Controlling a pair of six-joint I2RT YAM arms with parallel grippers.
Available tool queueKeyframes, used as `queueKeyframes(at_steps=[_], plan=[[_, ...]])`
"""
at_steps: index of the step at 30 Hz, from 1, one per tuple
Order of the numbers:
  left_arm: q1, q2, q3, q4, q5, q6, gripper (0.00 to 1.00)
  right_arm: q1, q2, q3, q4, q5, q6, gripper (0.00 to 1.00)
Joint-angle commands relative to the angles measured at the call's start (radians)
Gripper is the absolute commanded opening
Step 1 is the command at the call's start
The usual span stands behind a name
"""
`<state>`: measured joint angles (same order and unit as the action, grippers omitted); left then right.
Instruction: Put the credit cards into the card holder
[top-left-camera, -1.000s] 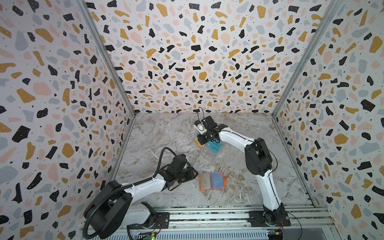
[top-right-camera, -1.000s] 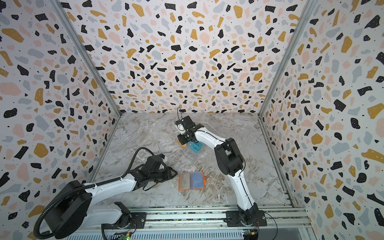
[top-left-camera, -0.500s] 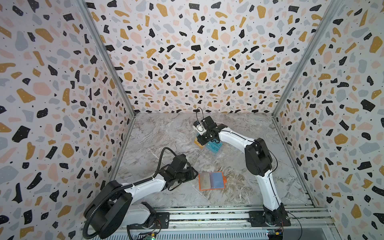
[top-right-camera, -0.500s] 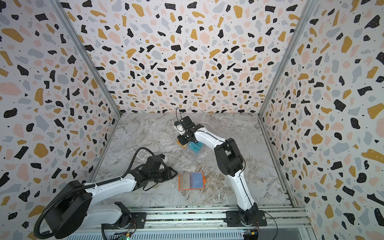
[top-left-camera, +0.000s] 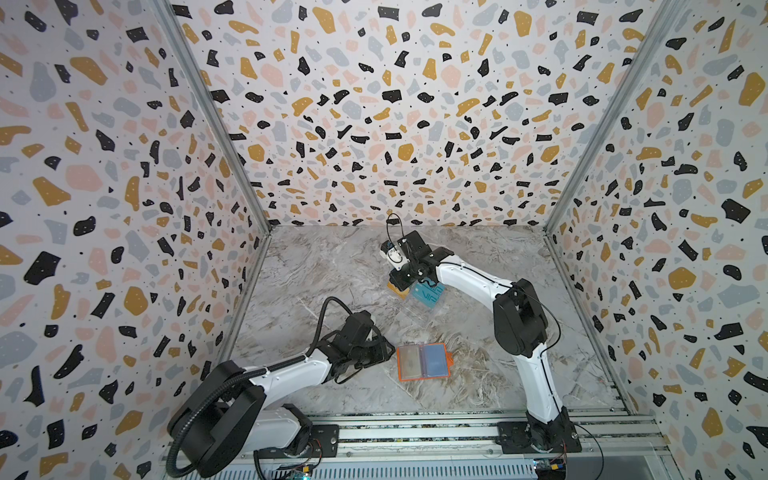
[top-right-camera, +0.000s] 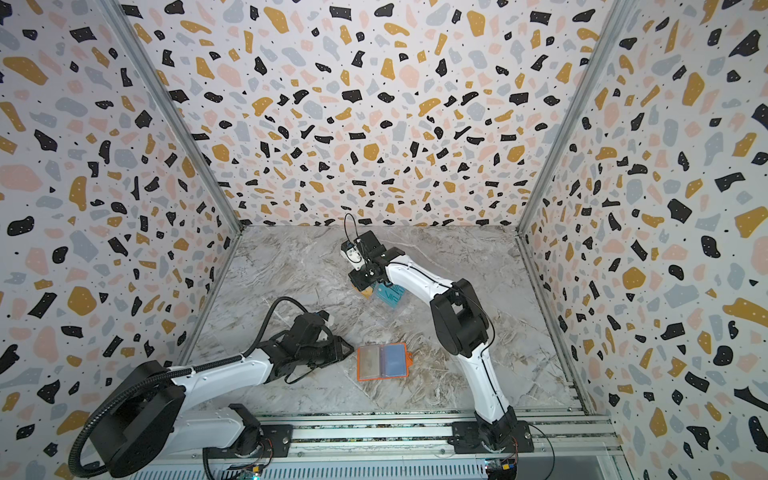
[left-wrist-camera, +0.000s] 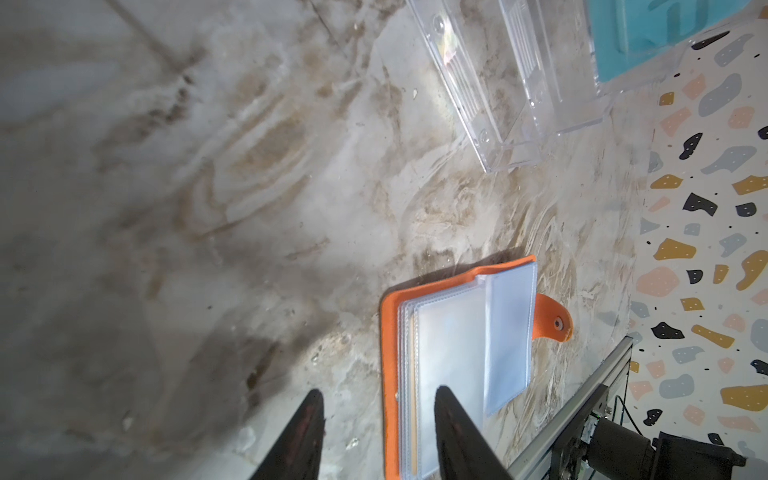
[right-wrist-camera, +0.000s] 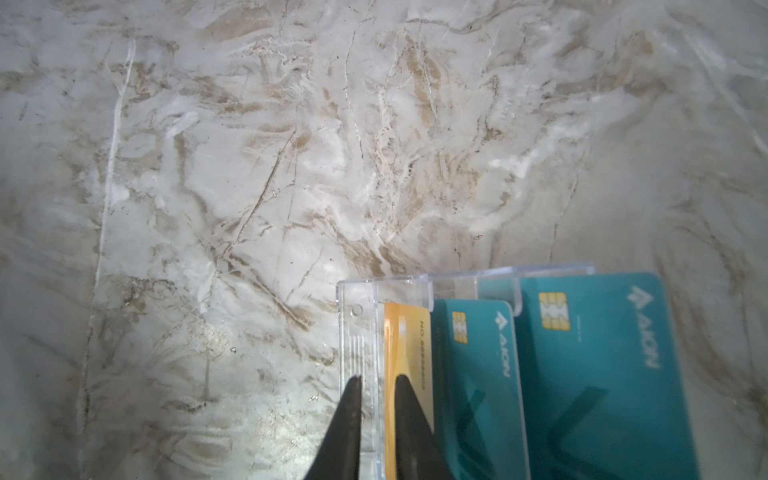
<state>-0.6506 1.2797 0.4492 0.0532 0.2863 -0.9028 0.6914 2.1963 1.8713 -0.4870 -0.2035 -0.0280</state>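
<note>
The orange card holder (top-left-camera: 423, 360) (top-right-camera: 381, 360) (left-wrist-camera: 457, 353) lies open on the marble floor, clear sleeves up. My left gripper (top-left-camera: 388, 353) (top-right-camera: 347, 351) (left-wrist-camera: 379, 390) is open at its left edge. The orange border lies between the jaws and one finger is over the sleeves. Farther back, credit cards stand in a clear acrylic stand (right-wrist-camera: 357, 316): a gold card (right-wrist-camera: 409, 332) (top-left-camera: 397, 289) and two teal cards (right-wrist-camera: 473, 374) (right-wrist-camera: 598, 374) (top-left-camera: 428, 295). My right gripper (right-wrist-camera: 378, 377) (top-left-camera: 405, 284) (top-right-camera: 363, 286) is narrowly open. Its tips straddle the stand's clear wall beside the gold card's edge.
The clear acrylic stand (left-wrist-camera: 498, 83) with a teal card (left-wrist-camera: 648, 37) sits beyond the card holder. Terrazzo-patterned walls (top-left-camera: 374, 124) enclose the floor on three sides. An aluminium rail (top-left-camera: 415, 432) carrying both arm bases runs along the front.
The right gripper's jaws have parted slightly at the stand, and its wrist has shifted a little. The left arm and the card holder have not moved.
</note>
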Motion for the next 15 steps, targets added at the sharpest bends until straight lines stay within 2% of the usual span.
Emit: queueKeyframes(at_steps=[1, 4, 8, 12, 15], plan=[[0.005, -0.004, -0.009, 0.021, -0.003, 0.012, 0.46, 0.002, -0.044, 0.008, -0.029, 0.012, -0.011, 0.18], [0.006, -0.004, -0.009, 0.022, -0.001, 0.012, 0.46, 0.002, -0.035, 0.012, -0.039, 0.018, -0.012, 0.2], [0.005, -0.001, -0.009, 0.025, -0.001, 0.012, 0.46, 0.0, -0.057, 0.001, -0.026, 0.021, -0.015, 0.26], [0.005, 0.004, -0.009, 0.031, 0.003, 0.012, 0.46, -0.001, -0.072, -0.008, -0.015, 0.077, -0.021, 0.32], [0.005, 0.006, -0.012, 0.037, 0.005, 0.012, 0.46, -0.008, -0.062, -0.006, -0.025, 0.08, -0.023, 0.32]])
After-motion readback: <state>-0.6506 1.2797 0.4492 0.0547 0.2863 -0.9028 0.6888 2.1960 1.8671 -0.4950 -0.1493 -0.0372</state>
